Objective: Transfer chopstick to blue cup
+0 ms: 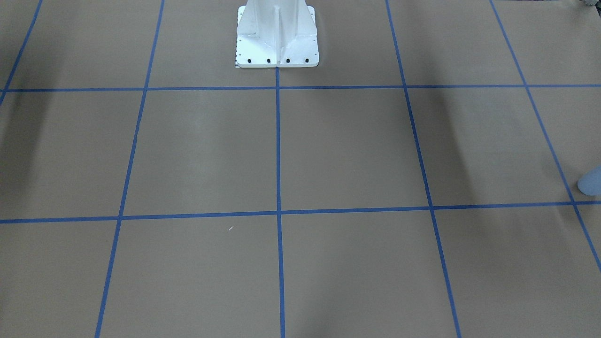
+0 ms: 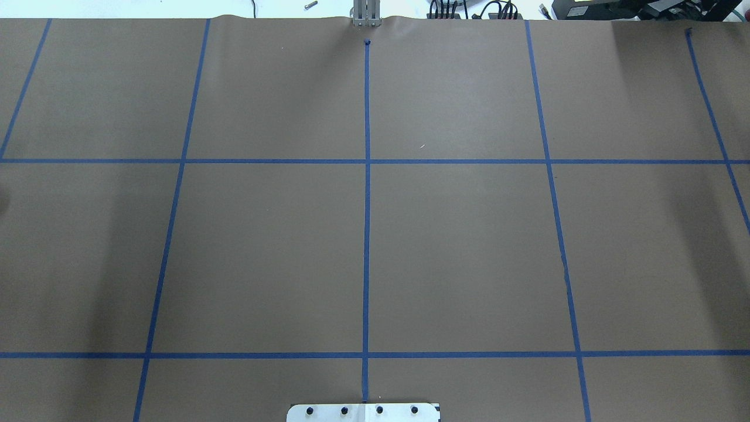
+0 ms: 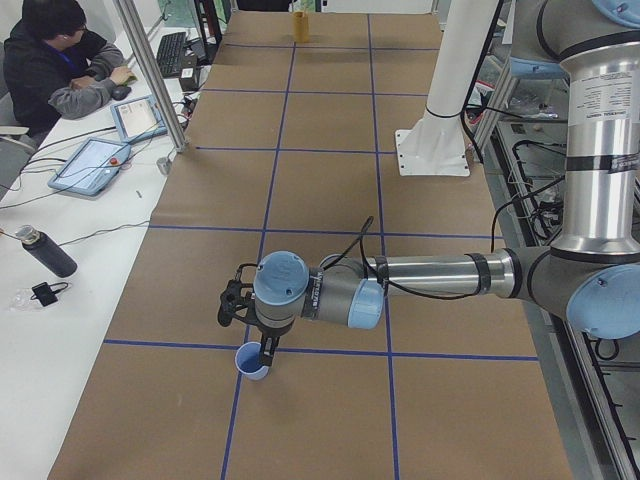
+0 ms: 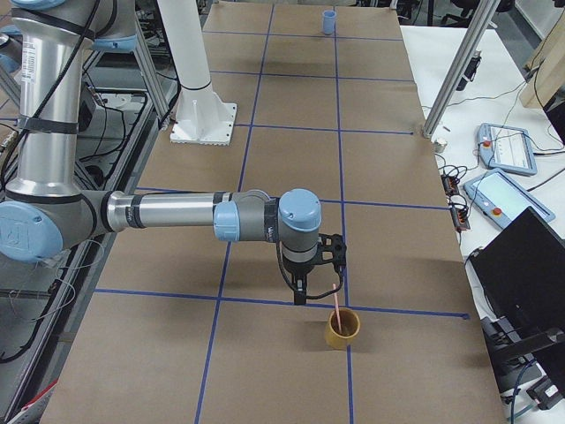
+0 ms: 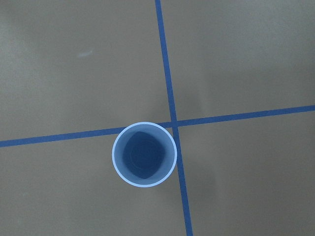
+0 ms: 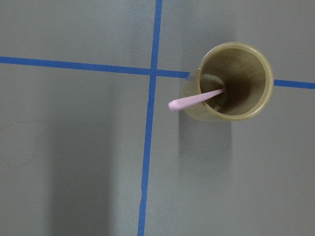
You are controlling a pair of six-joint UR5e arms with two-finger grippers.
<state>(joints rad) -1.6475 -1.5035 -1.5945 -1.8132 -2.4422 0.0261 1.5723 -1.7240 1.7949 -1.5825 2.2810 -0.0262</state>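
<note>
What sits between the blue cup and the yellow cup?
Nothing: only bare, tape-lined table between blue cup and yellow cup, clearest in the exterior left view.

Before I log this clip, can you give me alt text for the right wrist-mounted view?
A pink chopstick leans in a tan cup at upper right, seen from above on brown paper crossed by blue tape lines.

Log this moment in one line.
pink chopstick: in tan cylindrical cup | blue plastic cup: empty | left gripper: above it | right gripper: above tan cup
</note>
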